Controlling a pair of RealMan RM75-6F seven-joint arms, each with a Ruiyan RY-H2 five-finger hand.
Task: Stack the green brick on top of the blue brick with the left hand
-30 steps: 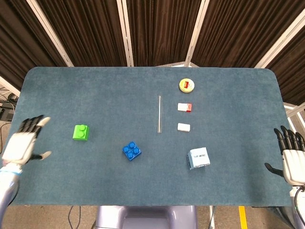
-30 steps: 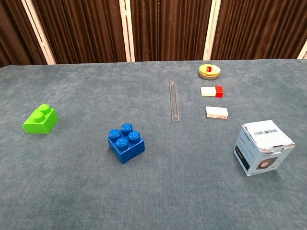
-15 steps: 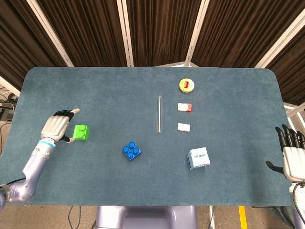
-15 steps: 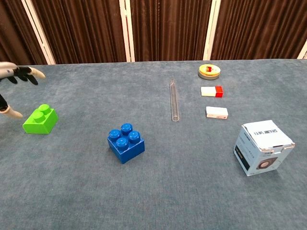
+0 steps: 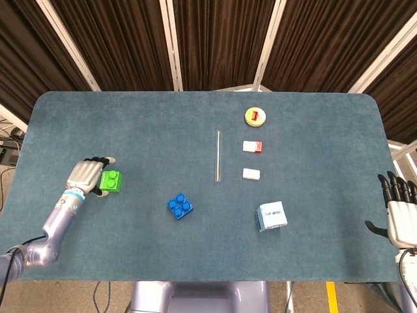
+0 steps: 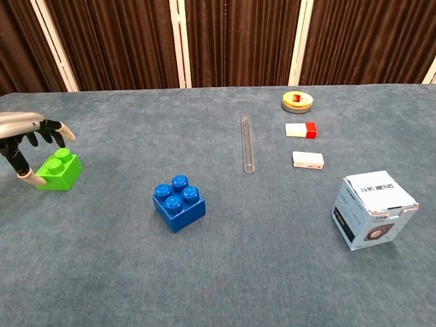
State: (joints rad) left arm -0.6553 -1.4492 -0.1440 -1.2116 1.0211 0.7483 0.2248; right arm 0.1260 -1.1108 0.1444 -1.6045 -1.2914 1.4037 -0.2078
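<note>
The green brick [image 5: 111, 181] [image 6: 60, 169] lies on the blue-grey table [image 5: 150, 124] at the left. My left hand [image 5: 86, 175] [image 6: 26, 139] is right beside it on its left, fingers [image 6: 60, 131] arched over the brick's far top edge and the thumb low by its left side; the brick still rests on the cloth. The blue brick [image 5: 180, 207] [image 6: 178, 203] sits studs up to the right of the green one, nearer the front edge. At the table's right edge, my right hand [image 5: 399, 210] hangs with its fingers spread and nothing in it.
A glass tube [image 5: 217, 155] [image 6: 248, 142] lies mid-table. Right of it are a yellow disc [image 5: 255, 117], a white-and-red block [image 5: 252, 147], a small white block [image 5: 251, 173] and a white carton [image 5: 271, 216] [image 6: 373, 208].
My left hand has swung in from the table's left edge to the green brick and now arches over it. The bricks and the right hand have stayed put.
</note>
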